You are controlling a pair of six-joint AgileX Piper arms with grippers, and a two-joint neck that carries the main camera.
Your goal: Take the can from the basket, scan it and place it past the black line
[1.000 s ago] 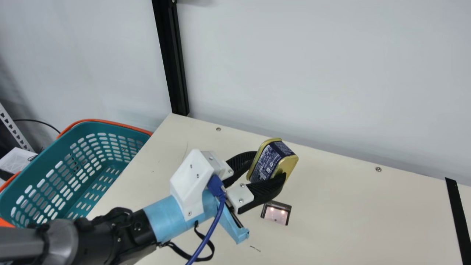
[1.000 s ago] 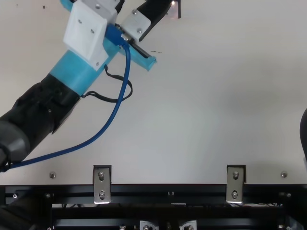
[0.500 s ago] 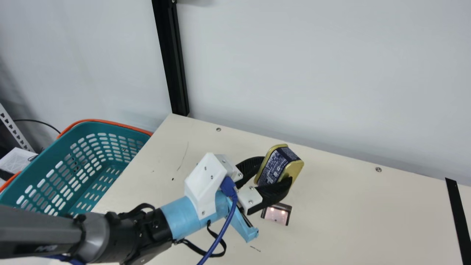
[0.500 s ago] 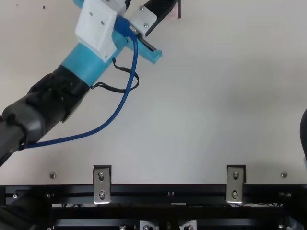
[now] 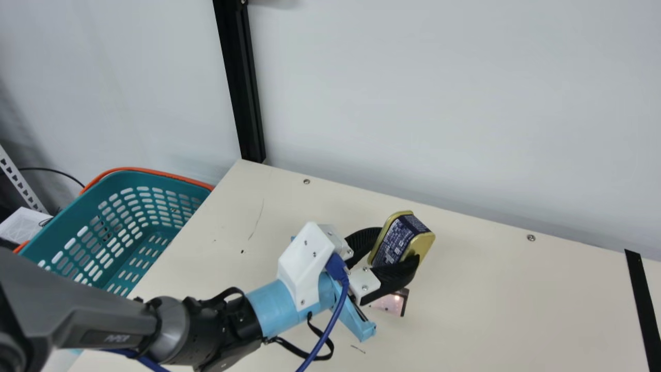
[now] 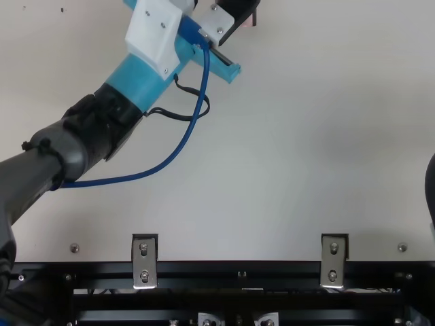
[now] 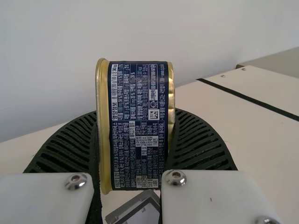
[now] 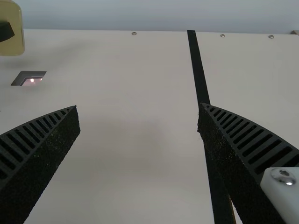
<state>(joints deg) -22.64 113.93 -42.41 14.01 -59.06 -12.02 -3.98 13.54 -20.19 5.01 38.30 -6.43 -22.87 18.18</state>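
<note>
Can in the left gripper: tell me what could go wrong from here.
The can is held tilted and clear of the table, so it could slip or twist if the left gripper loosens. Its fingers cover part of the can, so the scanner might miss the code. The black line lies well off to the right, so the left arm may struggle to place the can past it.

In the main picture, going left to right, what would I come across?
Teal basket, black post, small screw, blue and gold can, second screw, black line.
</note>
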